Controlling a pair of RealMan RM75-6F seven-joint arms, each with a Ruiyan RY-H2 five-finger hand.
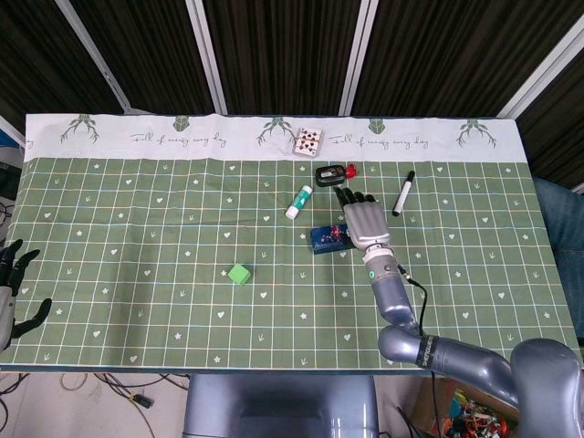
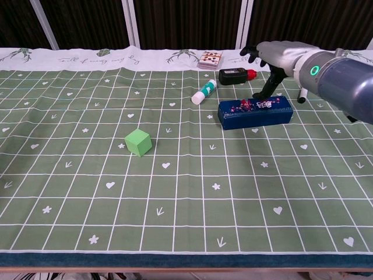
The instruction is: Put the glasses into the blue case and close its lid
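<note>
Crowding the blue case (image 2: 255, 113): glue stick (image 2: 204, 92), black device (image 2: 233, 75), marker (image 1: 403, 192).

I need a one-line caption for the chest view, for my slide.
Right hand hovers open above the closed blue case on the green tablecloth.

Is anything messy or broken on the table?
Nothing looks broken or spilled. The blue case lies flat with its lid down, and the right hand hovers just above it with fingers apart. The glue stick, green cube, marker and card box all lie apart on the checked cloth.
</note>
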